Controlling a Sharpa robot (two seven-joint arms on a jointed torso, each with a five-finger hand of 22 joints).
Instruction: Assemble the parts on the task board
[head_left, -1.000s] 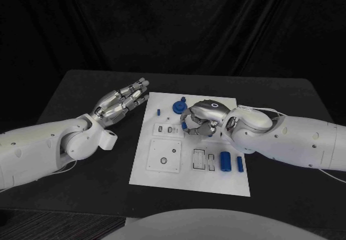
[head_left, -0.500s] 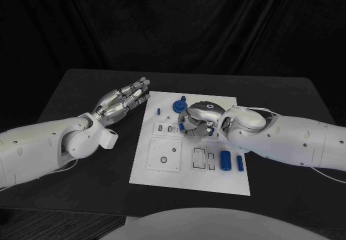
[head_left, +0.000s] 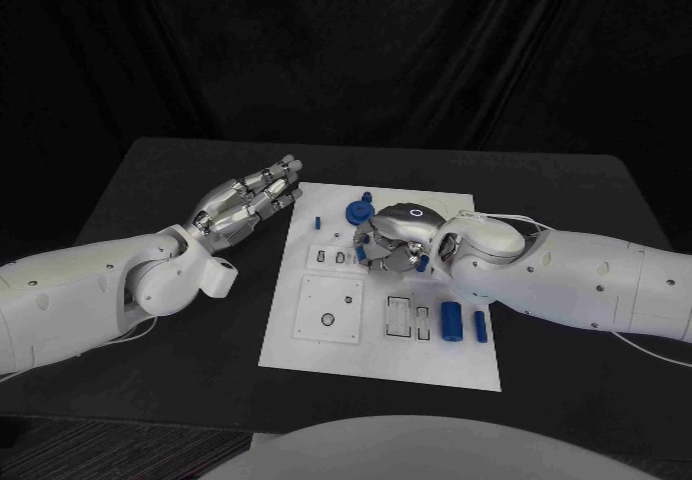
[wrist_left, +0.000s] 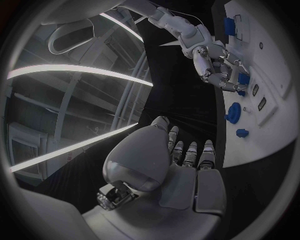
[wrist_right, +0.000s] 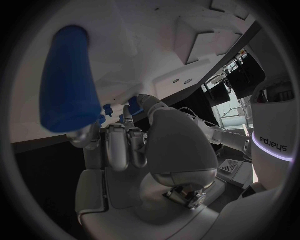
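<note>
Left hand (head_left: 242, 205) is held above the black table (head_left: 159, 180) just left of the task board (head_left: 440, 365), palm up, fingers straight and slightly apart, pointing away from the robot, holding nothing; right hand (head_left: 392, 238) is over the board's upper middle, fingers curled down, pinching a blue cylinder part (wrist_right: 67, 80); its long axis runs roughly along the fingers, tip toward the board; two blue parts (head_left: 464, 324) lie lengthwise at the board's right edge.

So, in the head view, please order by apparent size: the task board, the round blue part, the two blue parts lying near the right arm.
1. task board
2. round blue part
3. the two blue parts, a longer one and a shorter one; they lie nearer the camera, so ranking them against the round part is unsure.
</note>
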